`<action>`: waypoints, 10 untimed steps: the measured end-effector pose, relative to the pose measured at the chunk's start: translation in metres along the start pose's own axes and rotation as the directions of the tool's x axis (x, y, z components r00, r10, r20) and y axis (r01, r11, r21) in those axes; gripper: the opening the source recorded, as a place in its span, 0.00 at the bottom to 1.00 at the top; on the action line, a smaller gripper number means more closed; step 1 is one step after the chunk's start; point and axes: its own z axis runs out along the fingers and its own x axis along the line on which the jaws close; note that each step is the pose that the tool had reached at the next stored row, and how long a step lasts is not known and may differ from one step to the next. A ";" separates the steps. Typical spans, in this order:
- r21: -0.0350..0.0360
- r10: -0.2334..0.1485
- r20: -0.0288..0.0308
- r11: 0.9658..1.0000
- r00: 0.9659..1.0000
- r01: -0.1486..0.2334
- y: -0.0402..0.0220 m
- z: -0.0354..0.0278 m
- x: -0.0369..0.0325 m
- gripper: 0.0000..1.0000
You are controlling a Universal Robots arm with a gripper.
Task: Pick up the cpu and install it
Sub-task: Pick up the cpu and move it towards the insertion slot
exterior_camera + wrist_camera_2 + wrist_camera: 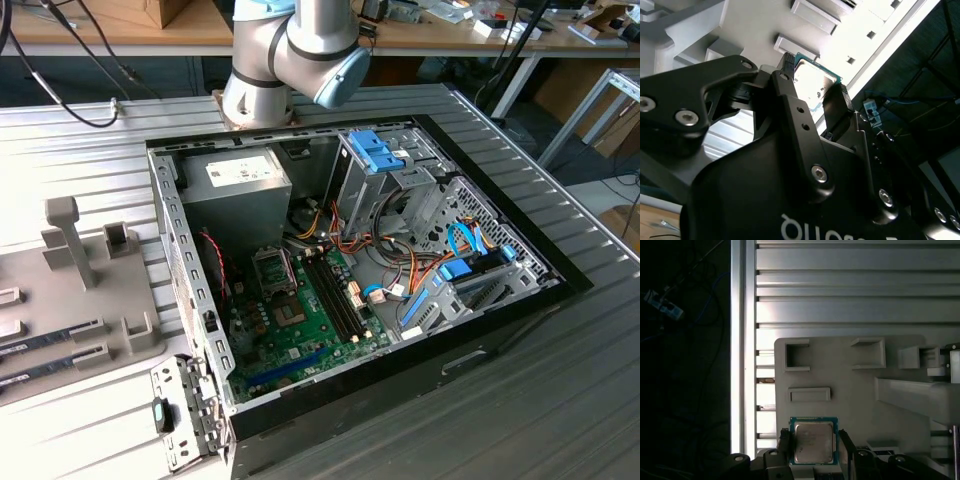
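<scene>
CPU [813,441] first: where does it sit?

— Between the gripper's [812,75] two black fingers [784,442], silver top up, over the grey fixture tray [860,405]. In both wrist views the fingers press on two opposite green edges, so I judge it grasped. It has left the tray.

Which step is this, then?

— The pick-up, I'd say; installing is not yet begun. In the exterior view the socket [272,268] on the green motherboard [300,345] looks open and unfilled. It lies inside the open computer case [560,285], and the tray lies out at 9 o'clock from that case, well apart.

What does the move ahead call for?

— A level chip, held square, since only its thin edges are gripped. My guess is that any tilt or slip would spoil its seating in the socket, which sits at 12 o'clock of a bare dark chip [290,315].
</scene>
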 end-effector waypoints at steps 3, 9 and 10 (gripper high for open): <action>0.000 0.000 0.000 1.000 1.000 0.000 0.0001 -0.0017 0.0000 0.47; 0.000 0.000 0.000 1.000 1.000 0.000 0.0002 -0.0045 -0.0001 0.47; 0.000 0.000 0.000 1.000 1.000 0.000 0.0002 -0.0049 -0.0001 0.47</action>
